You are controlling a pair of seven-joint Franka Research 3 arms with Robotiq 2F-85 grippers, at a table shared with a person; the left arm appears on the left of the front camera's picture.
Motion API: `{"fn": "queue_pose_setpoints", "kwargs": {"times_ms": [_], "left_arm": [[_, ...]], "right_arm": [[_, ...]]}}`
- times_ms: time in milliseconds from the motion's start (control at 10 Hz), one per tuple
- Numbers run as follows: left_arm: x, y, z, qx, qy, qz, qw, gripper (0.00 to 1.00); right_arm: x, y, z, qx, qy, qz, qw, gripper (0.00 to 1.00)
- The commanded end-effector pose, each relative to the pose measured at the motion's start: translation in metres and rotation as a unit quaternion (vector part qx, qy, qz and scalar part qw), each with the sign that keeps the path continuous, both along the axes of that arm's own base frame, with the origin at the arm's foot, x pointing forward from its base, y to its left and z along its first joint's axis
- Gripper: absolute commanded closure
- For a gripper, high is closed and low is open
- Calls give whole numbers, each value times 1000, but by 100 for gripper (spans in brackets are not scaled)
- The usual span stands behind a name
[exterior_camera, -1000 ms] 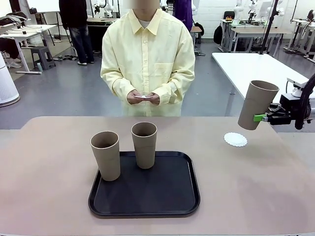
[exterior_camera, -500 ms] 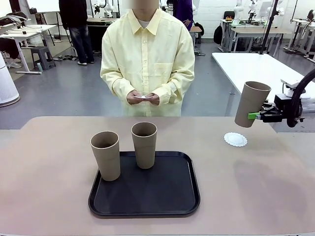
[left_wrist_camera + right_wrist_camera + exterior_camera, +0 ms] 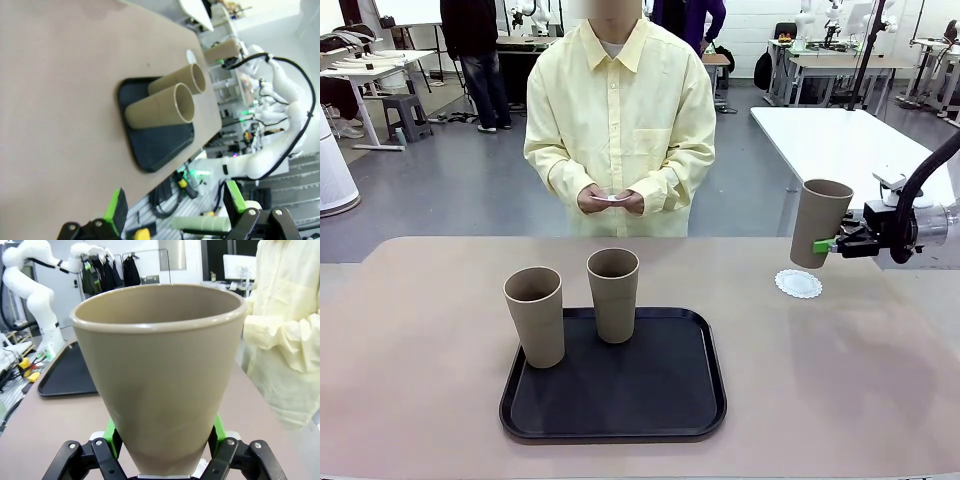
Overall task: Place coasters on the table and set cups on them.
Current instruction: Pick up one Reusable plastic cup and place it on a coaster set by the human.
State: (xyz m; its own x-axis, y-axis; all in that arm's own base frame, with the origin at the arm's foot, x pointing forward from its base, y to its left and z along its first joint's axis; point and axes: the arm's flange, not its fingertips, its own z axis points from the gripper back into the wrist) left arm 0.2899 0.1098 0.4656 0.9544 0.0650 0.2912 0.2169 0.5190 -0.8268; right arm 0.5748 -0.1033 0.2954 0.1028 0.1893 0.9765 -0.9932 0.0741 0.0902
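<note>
Right jaws clamp a tall grey-brown tumbler, tilted over the two-o'clock white lacy paper doily; it may topple. Left jaws wide.

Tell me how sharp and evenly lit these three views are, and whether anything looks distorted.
Front view: sharp and evenly lit, faint soft shadows on the table. Left wrist view: rolled sideways, background washed out at the upper right, black tray clear. Right wrist view: wide-angle stretch swells the held cup; the person's sleeve looks soft.
</note>
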Motion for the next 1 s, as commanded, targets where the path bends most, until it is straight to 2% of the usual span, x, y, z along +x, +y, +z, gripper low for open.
{"fn": "queue_pose_setpoints", "kwargs": {"times_ms": [0,900], "left_arm": [[0,0,0,-9,-8,0,1000,0],[0,0,0,-9,-8,0,1000,0]], "right_arm": [[13,-5,-12,-15,-1,14,1000,19],[26,-10,-49,7,6,41,999,19]]}}
